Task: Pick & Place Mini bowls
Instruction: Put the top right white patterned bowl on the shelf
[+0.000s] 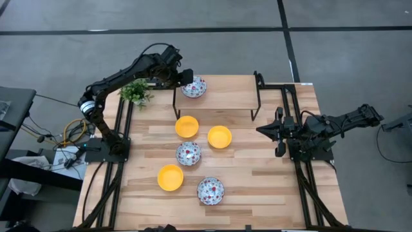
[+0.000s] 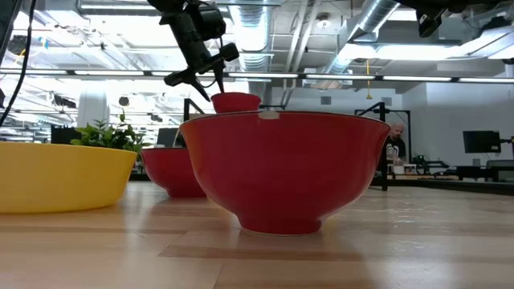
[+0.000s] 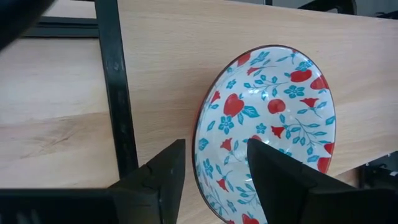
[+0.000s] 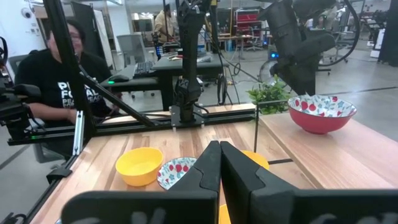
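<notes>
Wooden planks make up the surface (image 1: 257, 187), with a raised black-framed shelf (image 1: 225, 96) along its far side. One patterned bowl (image 1: 194, 86) already sits on that shelf, next to the small plant (image 1: 136, 92); the left tool (image 1: 185, 78) hovers at its rim, fingers spread either side of the edge and grasping nothing. Five bowls wait below the shelf: three yellow (image 1: 187, 126) and two patterned (image 1: 188, 153), so most of the job looks undone. The right tool (image 1: 265, 130) rests clenched and empty, in front of the shelf's right end. White lettering on a seated person's dark shirt (image 4: 65, 87) is too partial to read
</notes>
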